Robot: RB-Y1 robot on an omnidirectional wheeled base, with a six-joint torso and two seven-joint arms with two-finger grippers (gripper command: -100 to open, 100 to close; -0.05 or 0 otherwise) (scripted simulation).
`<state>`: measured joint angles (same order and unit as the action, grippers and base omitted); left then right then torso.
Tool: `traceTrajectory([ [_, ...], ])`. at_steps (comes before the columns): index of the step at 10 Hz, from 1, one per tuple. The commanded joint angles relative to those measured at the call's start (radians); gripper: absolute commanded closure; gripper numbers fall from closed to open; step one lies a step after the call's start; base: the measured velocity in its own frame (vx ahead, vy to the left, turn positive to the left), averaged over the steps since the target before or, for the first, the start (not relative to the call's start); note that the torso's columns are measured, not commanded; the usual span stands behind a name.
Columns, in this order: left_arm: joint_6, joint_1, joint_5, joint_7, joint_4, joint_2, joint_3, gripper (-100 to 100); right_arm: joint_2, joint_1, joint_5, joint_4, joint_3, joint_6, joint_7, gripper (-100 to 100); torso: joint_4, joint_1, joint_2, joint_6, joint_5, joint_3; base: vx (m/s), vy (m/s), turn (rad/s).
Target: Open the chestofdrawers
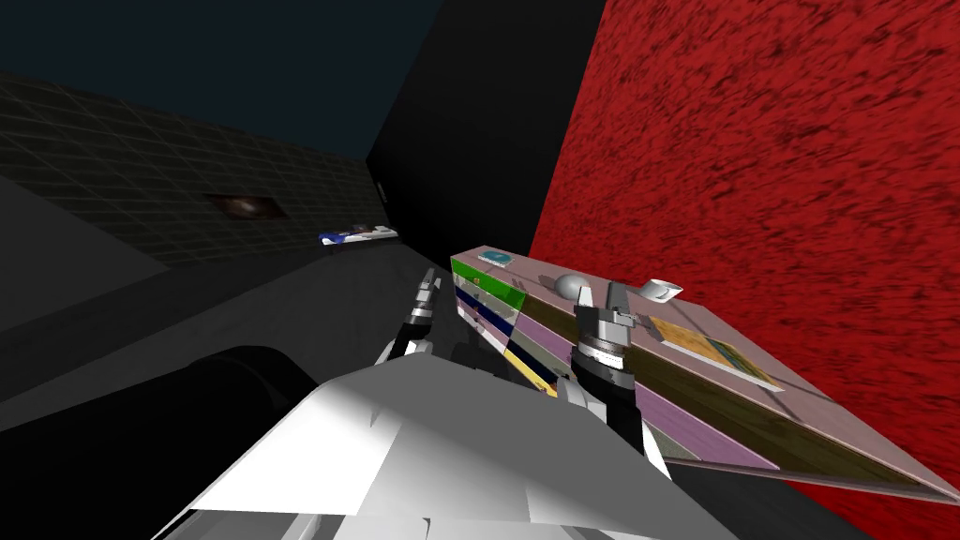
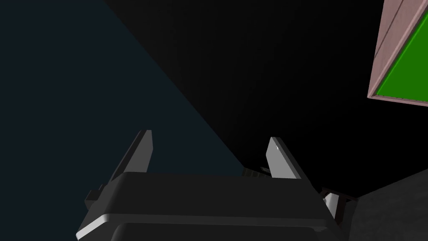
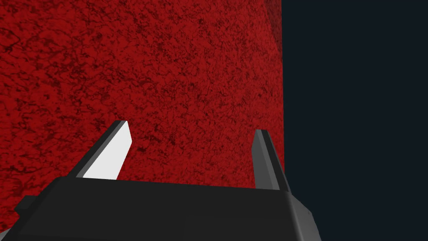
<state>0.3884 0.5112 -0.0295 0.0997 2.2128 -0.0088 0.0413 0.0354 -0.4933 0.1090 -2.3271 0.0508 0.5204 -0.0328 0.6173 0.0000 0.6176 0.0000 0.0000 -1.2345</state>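
Two end effectors are raised ahead of me, both with fingers apart and holding nothing. The chest of drawers [image 1: 825, 419] stands against the red wall [image 1: 769, 169] on my right, its long pinkish top running away along that wall. Its front is a stack of coloured panels: a green drawer front [image 1: 483, 281] at the far upper corner, a navy one below it, then pale purple and a strip of yellow lower down.

The right end effector [image 1: 601, 298] points upward just in front of the chest's top edge, about level with it and not touching any drawer front. In the right wrist view, the right end effector [image 3: 190, 126] has its blades spread wide against the red wall [image 3: 146, 75].

The left end effector [image 1: 429, 278] hangs to the left of the chest, near the green corner but clear of it. In the left wrist view, the left end effector [image 2: 210, 136] is likewise spread, with the chest's pinkish frame [image 2: 388, 42] and green panel [image 2: 403, 71] off to one side of it.

On the chest's top lie a flat rectangular teal item [image 1: 497, 256], a grey dome [image 1: 570, 284], a white cup [image 1: 664, 291], and a flat yellow-green item [image 1: 717, 352] that may be a book.
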Motion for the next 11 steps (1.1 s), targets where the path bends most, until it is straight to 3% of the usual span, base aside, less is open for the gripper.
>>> traceTrajectory([
  [1, 0.0, 0.0, 0.0, 0.0, 0.0, 0.0, 0.0, 0, -0.038, 0.003, 0.011, 0.016, 0.006, -0.015, 0.002, -100, 0.074, 0.0, 0.074, 0.0, 0.0, -0.148, 0.004, 0.021, 0.052],
  [2, 0.0, 0.0, 0.0, 0.0, 0.0, 0.0, 0.0, 0, -0.065, 0.006, 0.022, 0.032, 0.012, -0.031, 0.004, -100, 0.107, 0.001, 0.107, 0.0, 0.0, -0.217, -0.003, 0.05, 0.069],
  [5, 0.0, 0.0, 0.0, 0.0, -0.001, 0.0, 0.0, 0, -0.136, 0.02, 0.078, 0.11, 0.04, -0.107, 0.016, -100, 0.12, 0.002, 0.121, 0.0, 0.001, -0.241, -0.01, 0.09, 0.104],
  [6, 0.0, 0.0, 0.0, 0.0, -0.001, 0.0, 0.0, 0, -0.136, 0.02, 0.078, 0.11, 0.04, -0.108, 0.016, -100, 0.121, 0.003, 0.12, 0.0, 0.001, -0.241, 0.0, 0.087, 0.03],
  [10, 0.0, 0.0, 0.0, 0.0, 0.0, 0.0, 0.0, 0, -0.18, 0.043, 0.161, 0.225, 0.081, -0.204, 0.033, -100, 0.121, 0.0, 0.121, 0.0, 0.0, -0.242, 0.001, 0.085, 0.098],
  [11, 0.0, 0.0, 0.0, 0.0, -0.001, 0.0, 0.0, 0, -0.18, 0.043, 0.161, 0.225, 0.081, -0.221, 0.033, -100, 0.121, 0.0, 0.121, 0.0, 0.0, -0.241, 0.004, 0.07, 0.078],
])
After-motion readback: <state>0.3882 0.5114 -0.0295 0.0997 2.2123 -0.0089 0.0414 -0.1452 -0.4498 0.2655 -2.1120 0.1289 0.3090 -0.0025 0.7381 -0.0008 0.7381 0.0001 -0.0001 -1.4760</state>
